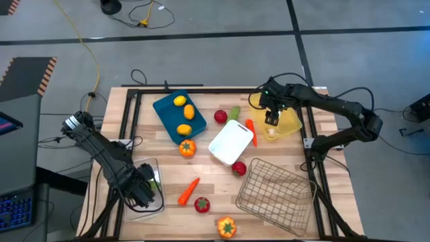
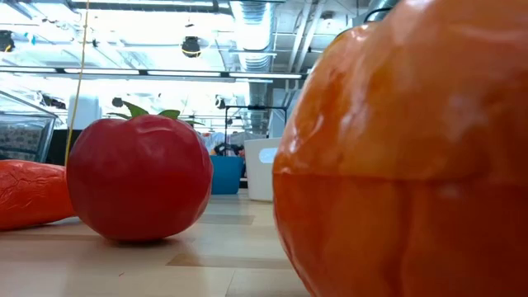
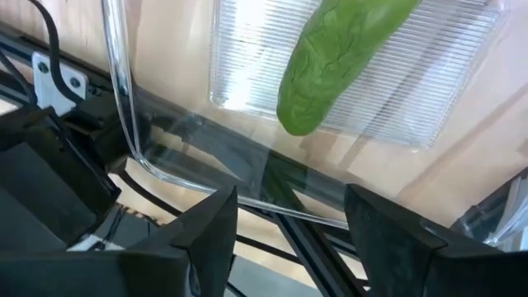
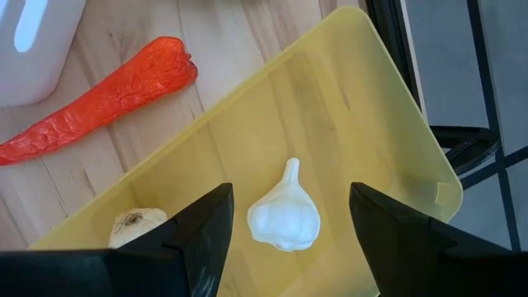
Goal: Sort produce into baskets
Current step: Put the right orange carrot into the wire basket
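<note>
Green cucumber laid in clear bin at table's 8 o'clock, left gripper spread above, 2 garlics seen in yellow tray at 2 o'clock, right gripper spread over them.

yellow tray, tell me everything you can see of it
The yellow tray is a shallow, translucent plastic container with rounded corners and a raised rim. It lies at the table's far right, angled, one corner reaching over the dark frame rail. Inside lie a white garlic bulb and a second, tan-topped bulb. The right tool hovers open above it. A red carrot lies just outside on the wood.
</note>
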Motion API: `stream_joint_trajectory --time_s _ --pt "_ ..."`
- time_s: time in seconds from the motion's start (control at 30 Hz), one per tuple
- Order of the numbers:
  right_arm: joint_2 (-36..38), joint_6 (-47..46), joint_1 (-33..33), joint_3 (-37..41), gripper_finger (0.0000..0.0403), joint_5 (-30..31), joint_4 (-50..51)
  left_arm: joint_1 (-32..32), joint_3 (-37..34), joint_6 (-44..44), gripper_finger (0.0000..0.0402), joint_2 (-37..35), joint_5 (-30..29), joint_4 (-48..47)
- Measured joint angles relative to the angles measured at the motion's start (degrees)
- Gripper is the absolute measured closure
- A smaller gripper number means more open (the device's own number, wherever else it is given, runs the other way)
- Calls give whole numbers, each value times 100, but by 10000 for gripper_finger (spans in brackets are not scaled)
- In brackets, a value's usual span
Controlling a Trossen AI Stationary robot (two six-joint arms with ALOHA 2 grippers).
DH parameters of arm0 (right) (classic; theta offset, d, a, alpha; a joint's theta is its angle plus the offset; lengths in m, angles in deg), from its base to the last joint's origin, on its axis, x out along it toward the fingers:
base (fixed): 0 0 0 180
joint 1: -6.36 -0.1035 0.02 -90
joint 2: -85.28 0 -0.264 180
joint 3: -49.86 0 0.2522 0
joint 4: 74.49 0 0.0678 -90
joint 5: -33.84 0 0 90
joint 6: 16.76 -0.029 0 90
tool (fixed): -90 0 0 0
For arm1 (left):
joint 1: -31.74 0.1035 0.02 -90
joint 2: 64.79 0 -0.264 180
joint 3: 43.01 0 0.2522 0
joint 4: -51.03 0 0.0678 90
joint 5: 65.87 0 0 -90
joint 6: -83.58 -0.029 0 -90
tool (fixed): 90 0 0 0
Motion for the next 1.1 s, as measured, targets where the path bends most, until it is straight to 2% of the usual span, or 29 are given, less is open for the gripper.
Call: stream_joint_trajectory --time_s 0.27,0.5,0.6,0.8,1.1 --pt "0 -224 0 -38 132 26 92 12 2 -116 188 0 -129 2" --pt "9 -1215 -97 -631 132 2 748 247 9 -203 201 0 -806 2" --pt "14 -1750 -315 -842 132 -133 1045 450 11 -467 208 0 -1106 2" --pt "15 -2726 -858 -742 132 -1044 1125 1050 13 -1012 218 0 -1525 198" --pt "9 -3849 -1613 -546 132 -1086 1105 1986 15 -2621 220 2 -1906 957"
